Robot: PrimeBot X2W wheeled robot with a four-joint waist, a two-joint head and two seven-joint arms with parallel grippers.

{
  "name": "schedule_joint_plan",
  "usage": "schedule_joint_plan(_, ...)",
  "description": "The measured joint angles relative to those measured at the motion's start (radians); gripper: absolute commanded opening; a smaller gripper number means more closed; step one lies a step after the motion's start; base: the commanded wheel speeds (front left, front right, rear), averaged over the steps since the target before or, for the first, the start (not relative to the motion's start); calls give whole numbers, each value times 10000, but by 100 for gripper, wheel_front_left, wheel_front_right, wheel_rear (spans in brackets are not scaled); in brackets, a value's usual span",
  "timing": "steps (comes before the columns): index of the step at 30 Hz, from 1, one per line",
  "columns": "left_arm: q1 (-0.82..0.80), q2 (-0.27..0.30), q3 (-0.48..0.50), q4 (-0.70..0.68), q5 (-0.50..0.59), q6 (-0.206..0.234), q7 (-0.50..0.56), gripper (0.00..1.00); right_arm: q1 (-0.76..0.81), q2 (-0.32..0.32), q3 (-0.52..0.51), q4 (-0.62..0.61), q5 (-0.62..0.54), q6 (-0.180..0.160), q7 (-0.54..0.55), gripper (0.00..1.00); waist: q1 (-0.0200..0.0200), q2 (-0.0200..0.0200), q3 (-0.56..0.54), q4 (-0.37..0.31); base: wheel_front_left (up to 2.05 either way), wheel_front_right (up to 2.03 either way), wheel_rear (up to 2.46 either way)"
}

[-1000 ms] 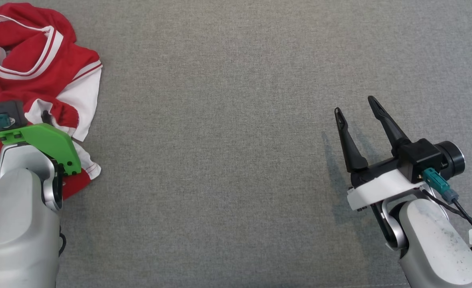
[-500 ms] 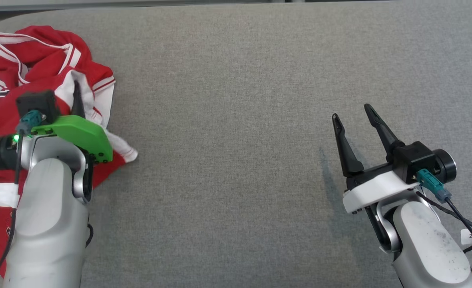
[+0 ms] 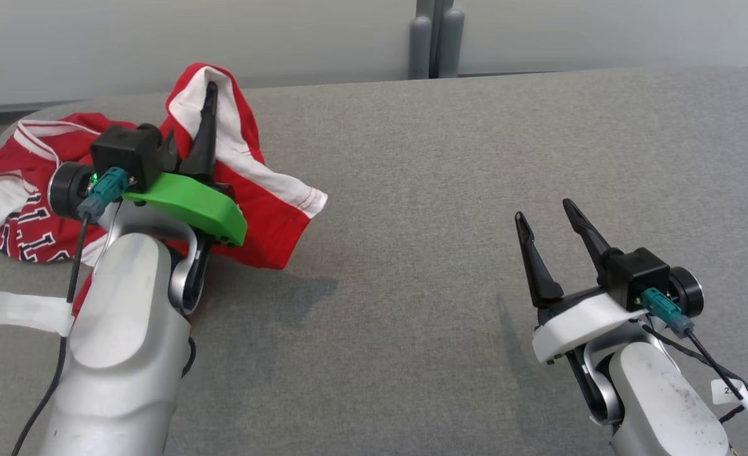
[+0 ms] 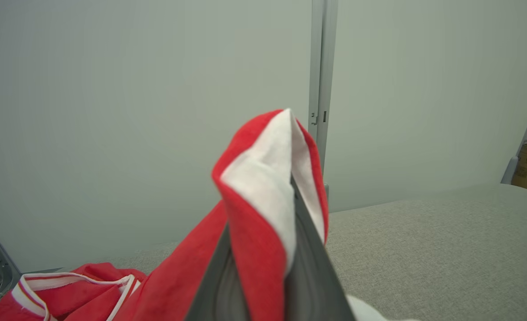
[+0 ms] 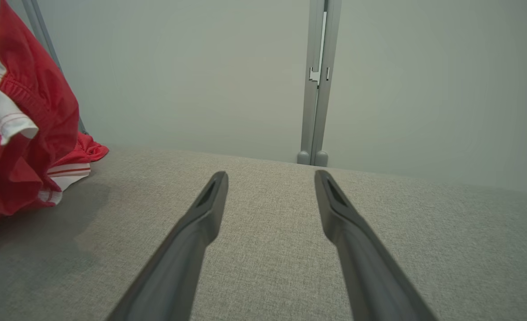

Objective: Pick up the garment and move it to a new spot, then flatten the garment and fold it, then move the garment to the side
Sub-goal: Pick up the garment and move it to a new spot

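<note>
Head view: L gripper [image 3: 209, 90] pinches garment [image 3: 272, 206], R gripper [image 3: 543, 209] spread.

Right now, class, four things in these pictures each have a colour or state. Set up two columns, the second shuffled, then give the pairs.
Column A
1. garment
2. left gripper
3. right gripper
4. post

Column B
a. open, empty
b. grey, upright at the back
c. red and white, one part raised
d. shut on cloth

Pairs: 1-c, 2-d, 3-a, 4-b
</note>
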Motion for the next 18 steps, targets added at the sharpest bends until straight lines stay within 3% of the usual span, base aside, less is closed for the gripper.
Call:
schedule_joint_plan(10,-8,-23,-1866,-1534,-949,-295,267,0,221,77,299,84,8,25,0,100,0,0,-636,-1145,0,0,0)
schedule_joint_plan(14,-47,-12,-2861,-2345,-2125,-299,428,0,221,102,418,82,8,31,0,100,0,0,-726,-1624,0,0,0)
schedule_joint_plan(18,-190,-8,-3584,-2585,-2573,-297,786,0,221,127,522,81,8,123,0,100,0,0,-755,-2110,0,0,0)
